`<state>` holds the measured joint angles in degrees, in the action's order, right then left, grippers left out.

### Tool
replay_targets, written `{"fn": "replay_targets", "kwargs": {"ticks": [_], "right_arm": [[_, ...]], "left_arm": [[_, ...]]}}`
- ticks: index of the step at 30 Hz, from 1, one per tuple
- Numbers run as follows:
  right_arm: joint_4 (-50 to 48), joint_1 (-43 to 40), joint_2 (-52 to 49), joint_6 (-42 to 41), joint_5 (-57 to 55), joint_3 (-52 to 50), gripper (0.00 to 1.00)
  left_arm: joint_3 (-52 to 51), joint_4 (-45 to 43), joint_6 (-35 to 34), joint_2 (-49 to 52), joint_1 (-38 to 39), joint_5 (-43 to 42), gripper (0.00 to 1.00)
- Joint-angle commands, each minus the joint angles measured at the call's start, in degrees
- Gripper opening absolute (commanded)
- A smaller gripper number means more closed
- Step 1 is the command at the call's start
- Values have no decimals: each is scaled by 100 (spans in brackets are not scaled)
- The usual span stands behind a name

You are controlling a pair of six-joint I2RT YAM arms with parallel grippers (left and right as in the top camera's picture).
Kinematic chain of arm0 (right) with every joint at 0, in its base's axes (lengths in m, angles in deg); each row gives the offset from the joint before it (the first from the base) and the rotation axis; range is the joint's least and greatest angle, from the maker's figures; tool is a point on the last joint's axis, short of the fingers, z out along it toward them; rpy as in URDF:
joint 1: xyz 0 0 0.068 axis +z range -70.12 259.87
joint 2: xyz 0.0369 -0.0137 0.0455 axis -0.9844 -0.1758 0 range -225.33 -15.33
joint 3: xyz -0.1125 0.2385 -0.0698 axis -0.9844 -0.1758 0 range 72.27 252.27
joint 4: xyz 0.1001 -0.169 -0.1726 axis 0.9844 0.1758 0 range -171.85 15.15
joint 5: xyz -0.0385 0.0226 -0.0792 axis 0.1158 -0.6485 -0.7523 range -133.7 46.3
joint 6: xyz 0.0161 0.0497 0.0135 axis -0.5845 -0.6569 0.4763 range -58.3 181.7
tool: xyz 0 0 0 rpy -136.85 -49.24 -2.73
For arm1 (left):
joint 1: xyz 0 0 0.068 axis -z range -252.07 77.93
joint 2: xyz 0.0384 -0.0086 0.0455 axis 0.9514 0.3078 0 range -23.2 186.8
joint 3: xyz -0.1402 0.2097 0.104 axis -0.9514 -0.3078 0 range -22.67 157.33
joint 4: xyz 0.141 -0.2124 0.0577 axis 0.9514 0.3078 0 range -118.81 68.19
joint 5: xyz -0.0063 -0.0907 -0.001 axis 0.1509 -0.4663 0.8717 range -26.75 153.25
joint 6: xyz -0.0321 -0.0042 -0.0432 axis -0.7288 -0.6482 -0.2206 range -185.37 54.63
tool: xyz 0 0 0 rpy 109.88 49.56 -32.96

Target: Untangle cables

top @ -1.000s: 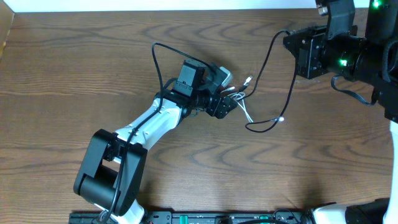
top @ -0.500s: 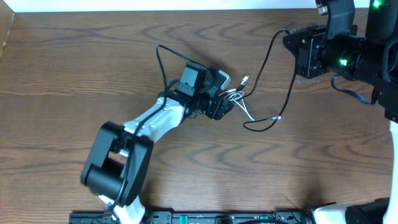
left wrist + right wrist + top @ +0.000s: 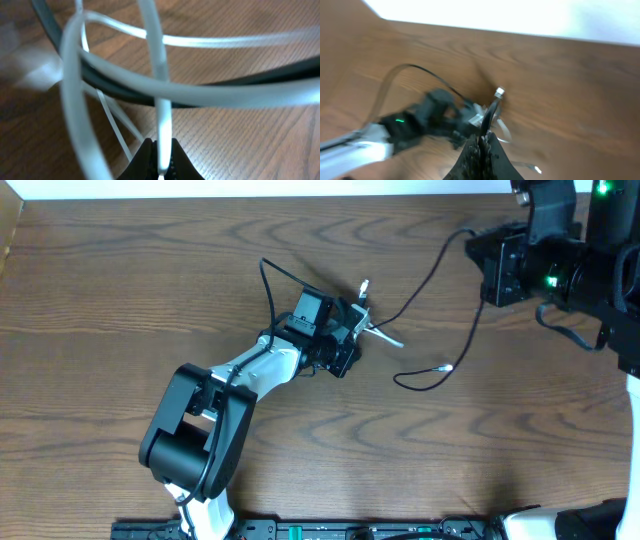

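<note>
**Crossed cords, one held by each arm**

Entry one, the left gripper (image 3: 161,161): we find it clamped on the white cable (image 3: 163,125). That cord runs straight ahead from its tips and loops over the black cable (image 3: 428,275), which lies crosswise just beyond. The tangle sits at this tool, well apart from the other.

Entry two, the right gripper (image 3: 481,142): pinched shut on the black cable, which leads ahead toward the tangle. We judge that the cords part along that line.

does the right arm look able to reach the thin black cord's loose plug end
Probably yes: bare wooden table lies between the right gripper and that plug end, but its jaws are shut on the black cord.
</note>
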<state>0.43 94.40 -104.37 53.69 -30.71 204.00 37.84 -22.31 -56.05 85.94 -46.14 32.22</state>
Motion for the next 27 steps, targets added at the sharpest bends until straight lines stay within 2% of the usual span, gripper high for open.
{"fn": "replay_targets", "kwargs": {"ticks": [1,7,14,19,22,27], "right_arm": [[240,-33,-31,72,-1246,42,1],[673,-358,-442,-33,-2124,17,1],[621,-855,-1099,-164,-2214,17,1],[647,-1349,-1617,-407,-2581,17,1],[623,-1729,-1829,-514,-2638,17,1],[496,-2531,-1971,-529,-2638,17,1]], "left_arm": [[-33,173,184,-256,-105,216,8],[-33,772,420,-892,-741,529,8],[-33,1145,341,-1829,-2229,555,8],[-33,1043,151,-2153,-3556,-321,8],[-33,796,-319,-2157,-4310,-741,8],[-33,706,-391,-2159,-5191,-931,11]]}}
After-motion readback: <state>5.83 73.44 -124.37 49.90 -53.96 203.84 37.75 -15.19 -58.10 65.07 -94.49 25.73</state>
